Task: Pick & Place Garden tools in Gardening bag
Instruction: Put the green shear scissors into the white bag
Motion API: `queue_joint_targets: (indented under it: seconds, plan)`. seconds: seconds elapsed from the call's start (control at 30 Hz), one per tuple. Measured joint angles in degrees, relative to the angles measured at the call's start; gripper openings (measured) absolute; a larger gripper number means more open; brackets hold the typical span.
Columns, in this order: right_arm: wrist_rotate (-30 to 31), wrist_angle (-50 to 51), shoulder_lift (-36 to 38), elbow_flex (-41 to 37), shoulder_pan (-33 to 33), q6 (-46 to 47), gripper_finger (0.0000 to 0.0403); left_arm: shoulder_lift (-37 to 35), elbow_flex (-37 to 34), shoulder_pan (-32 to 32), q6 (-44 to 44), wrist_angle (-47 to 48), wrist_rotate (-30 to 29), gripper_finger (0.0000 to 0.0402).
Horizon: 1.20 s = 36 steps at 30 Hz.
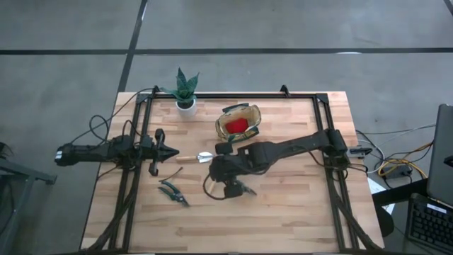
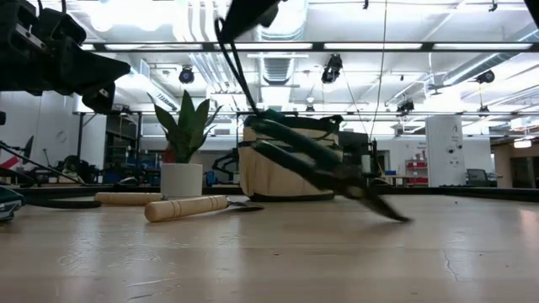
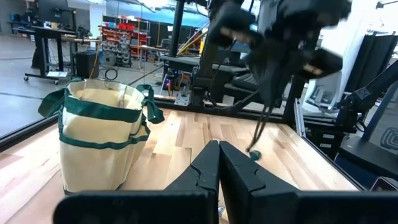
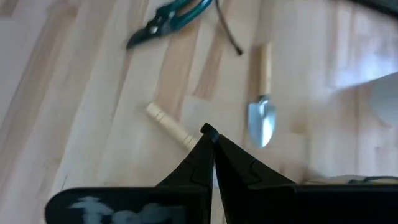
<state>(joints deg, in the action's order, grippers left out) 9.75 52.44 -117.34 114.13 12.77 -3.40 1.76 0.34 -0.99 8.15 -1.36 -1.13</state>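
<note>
Right gripper pinches pruning shears above the table, fingers pressed together.

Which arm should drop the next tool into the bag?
The right one. Its gripper is shut on a pair of shears, tilted up off the table, and the bag stands just beyond it. The left gripper is shut and empty, farther to the left.

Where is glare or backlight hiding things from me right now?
Low view: ceiling lights backlight the pruning shears held by the right gripper before the gardening bag, leaving them dark. Right wrist view: glare whitens the table beyond the trowel. High view: evenly lit; left gripper waits at the table's left.
</note>
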Motion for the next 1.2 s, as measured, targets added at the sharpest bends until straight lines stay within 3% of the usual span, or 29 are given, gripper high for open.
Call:
queue_joint_targets:
  seconds: [0.97,1.2]
  plan:
    - [6.96,4.55,0.13,20.81,-4.79,-2.82,0.0008,0.0,0.0,-0.01,-0.01,0.02,0.0,0.0012]
    - [10.49,1.99,1.58,20.85,-6.75,-3.03,0.0008,0.0,0.0,0.01,-0.01,0.02,0.02,0.0012]
